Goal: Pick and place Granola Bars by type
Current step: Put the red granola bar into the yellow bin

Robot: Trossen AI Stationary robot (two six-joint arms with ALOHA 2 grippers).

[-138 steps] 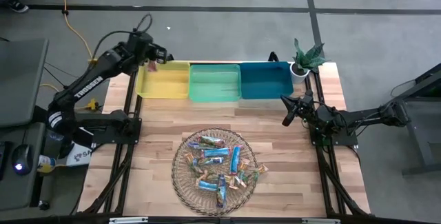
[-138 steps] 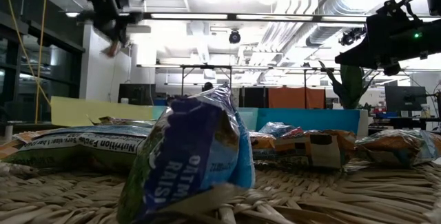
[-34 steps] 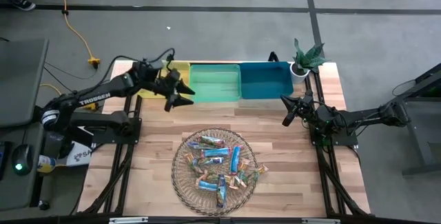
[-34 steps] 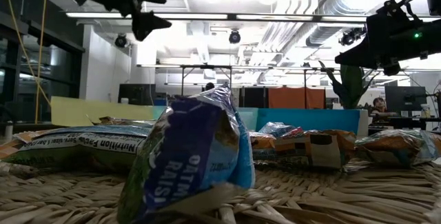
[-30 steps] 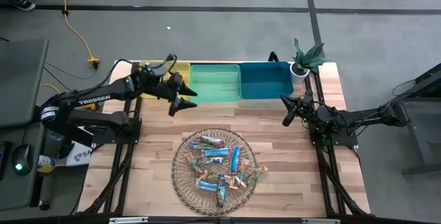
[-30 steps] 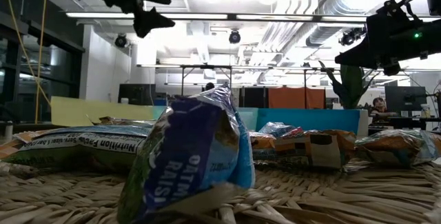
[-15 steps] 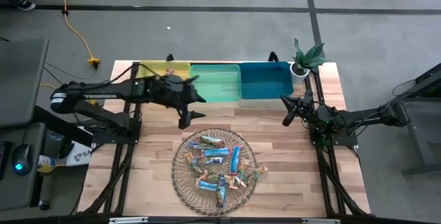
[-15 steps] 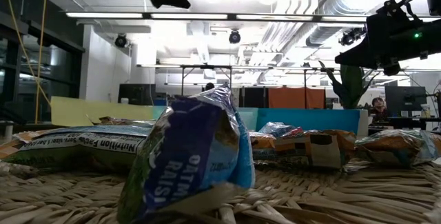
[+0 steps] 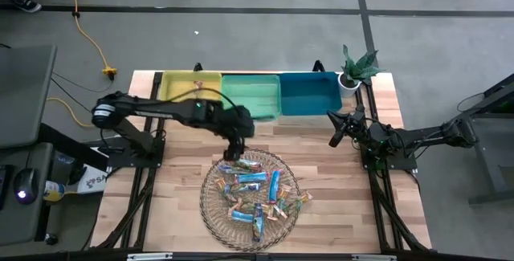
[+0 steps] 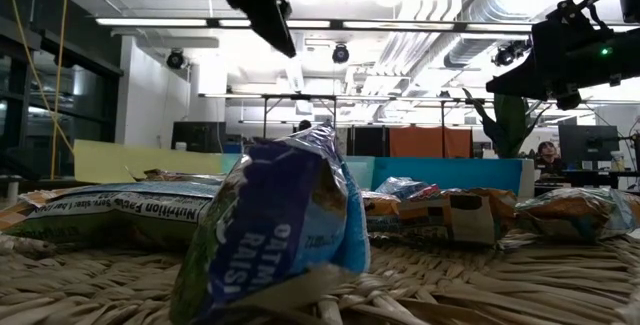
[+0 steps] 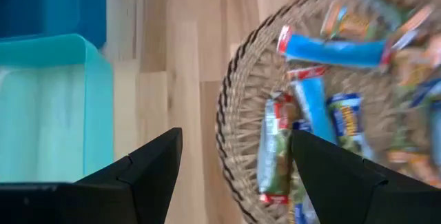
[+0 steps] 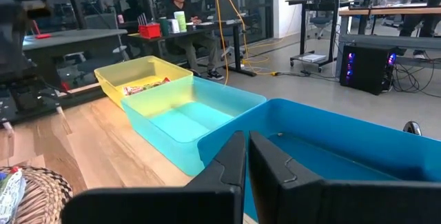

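Several granola bars (image 9: 250, 187) in blue, green and orange wrappers lie heaped on a round wicker plate (image 9: 210, 210) at the table's near middle. One more bar (image 12: 145, 85) lies in the yellow bin (image 9: 181, 94). My left gripper (image 9: 233, 150) hangs open and empty above the plate's far left rim, pointing steeply down. In the left wrist view its fingers (image 11: 234, 176) frame the rim and a green bar (image 11: 272, 148). It also shows at the top of the low view (image 10: 262, 5). My right gripper (image 9: 335, 136) waits shut at the right, near the teal bin.
Three bins stand in a row along the far edge: yellow, green (image 9: 250, 94) and teal (image 9: 309, 92). A small potted plant (image 9: 357, 67) stands at the far right corner. Bare wood lies between the bins and the plate.
My left gripper has swung from the yellow bin's far edge toward the table's right and near side, ending over the plate's far left rim. It has tipped from nearly level to pointing steeply down and rolled. Its fingers have opened wider and are now empty.
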